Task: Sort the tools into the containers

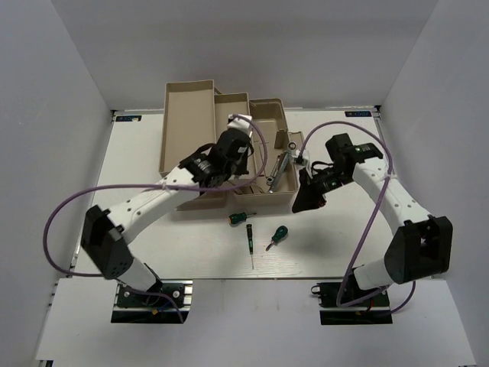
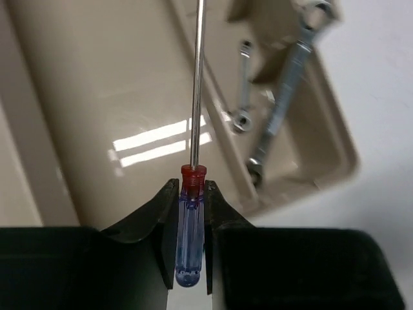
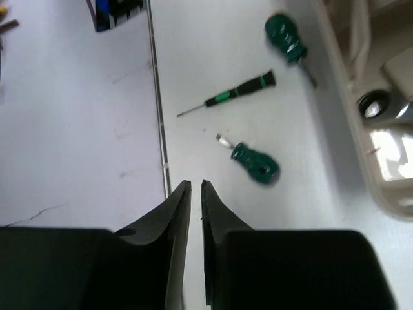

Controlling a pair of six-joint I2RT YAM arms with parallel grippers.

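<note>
Three green-handled screwdrivers (image 1: 250, 238) lie loose on the table (image 1: 191, 248), near the arms and in front of the beige toolbox (image 1: 187, 130). Two are stubby and one is thin. Both wrenches are already inside the toolbox's right-hand tray (image 2: 335, 152), the long wrench (image 2: 287, 97) lying beside the short wrench (image 2: 243, 84).

The left gripper (image 2: 191, 192) is clenched on the blue-handled screwdriver (image 2: 191, 239). It pinches the handle just below the red collar, and the shaft points away over a wide beige tray just left of the wrench tray. Whether the tip touches the tray floor cannot be told.

The right gripper (image 3: 195, 187) hangs to the right of the toolbox above bare table. Its jaws are almost together with nothing between them, and the green screwdrivers show in its wrist view.

The step in hand looks like placing the blue screwdriver. The next move probably calls for lowering it until it lies flat in that tray, then parting the jaws and lifting clear of the tray walls. After that the three green tools remain, and the right gripper would need to open before reaching for one.
</note>
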